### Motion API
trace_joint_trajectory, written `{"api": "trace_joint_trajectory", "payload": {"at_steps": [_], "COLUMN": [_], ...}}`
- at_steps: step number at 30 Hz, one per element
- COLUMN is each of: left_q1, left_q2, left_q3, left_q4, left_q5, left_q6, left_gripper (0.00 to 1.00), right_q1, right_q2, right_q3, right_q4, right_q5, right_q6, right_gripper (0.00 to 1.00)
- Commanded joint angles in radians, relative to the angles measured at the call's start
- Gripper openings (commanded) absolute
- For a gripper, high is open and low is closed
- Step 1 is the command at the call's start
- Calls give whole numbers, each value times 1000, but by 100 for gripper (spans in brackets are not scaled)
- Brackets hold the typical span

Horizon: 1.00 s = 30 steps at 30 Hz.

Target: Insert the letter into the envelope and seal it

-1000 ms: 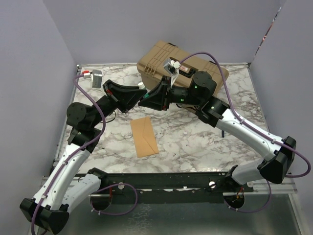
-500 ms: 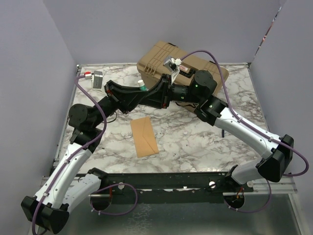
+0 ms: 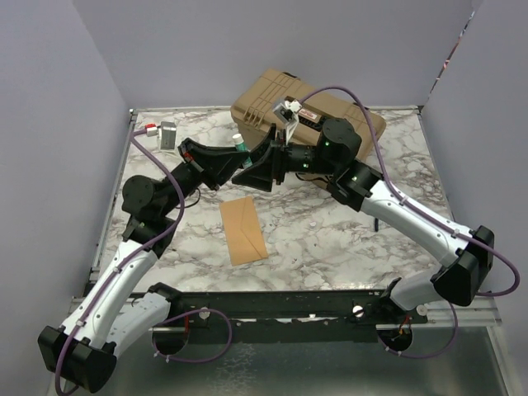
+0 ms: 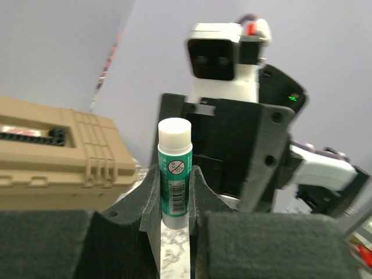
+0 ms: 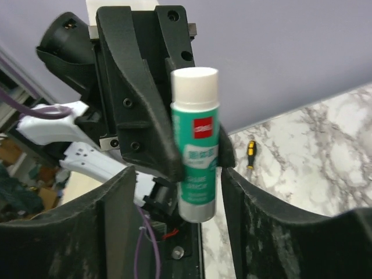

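Envelope (image 3: 243,229) lies flat on the marble table (image 3: 346,239), centred in front of both arms, nothing touching it. It looks folded shut, but I can't tell from above whether it is sealed. The letter isn't visible in any view. My guess is it's already inside.

The action is above and behind it. A green glue stick (image 4: 175,174) is held in the air, white end up. The left gripper (image 4: 175,195) is clamped on the stick's body. The right gripper (image 5: 174,180) faces it nose to nose, near the tan case (image 3: 272,99).

Change: a second ago the two grippers were pressed together and the right looked pinched in. Now the right's jaws are spread either side of the stick's lower end, with no contact visible. The left alone carries the stick.

Read: this is the sealing phase, with the stick handed to the left or released after a regrip. I can't tell whether the white end is a cap. No glue is near the flap yet.
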<state>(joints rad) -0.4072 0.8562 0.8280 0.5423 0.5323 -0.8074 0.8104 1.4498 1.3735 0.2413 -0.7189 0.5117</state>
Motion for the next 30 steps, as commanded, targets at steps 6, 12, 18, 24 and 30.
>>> {"api": "trace_joint_trajectory", "payload": {"at_steps": [6,12,18,24,30], "left_q1": [-1,-1,-1,-2,-1], "left_q2": [-35,-59,-51,-36,-37], "left_q3": [-13,-53,-62,-56,-71], "left_q4": [-533,-568,-556,-545,-545], "left_q5": [-628,-600,-533,-458,-451], "left_q6": [263,307,330,337,320], "left_gripper": [0,0,0,0,0], "right_q1": [0,-8,-85,-100,-102], "right_q2": [-97,-38,139,225,284], "right_q3": [-61,-102,-138,-174,-202], "right_q4": [-557,-874,-1062,-1025,-976], "right_q5": [550,962,990,952,934], "right_q6": [-141,-19,67,63,64], "right_gripper": [67,67,65,65,62]}}
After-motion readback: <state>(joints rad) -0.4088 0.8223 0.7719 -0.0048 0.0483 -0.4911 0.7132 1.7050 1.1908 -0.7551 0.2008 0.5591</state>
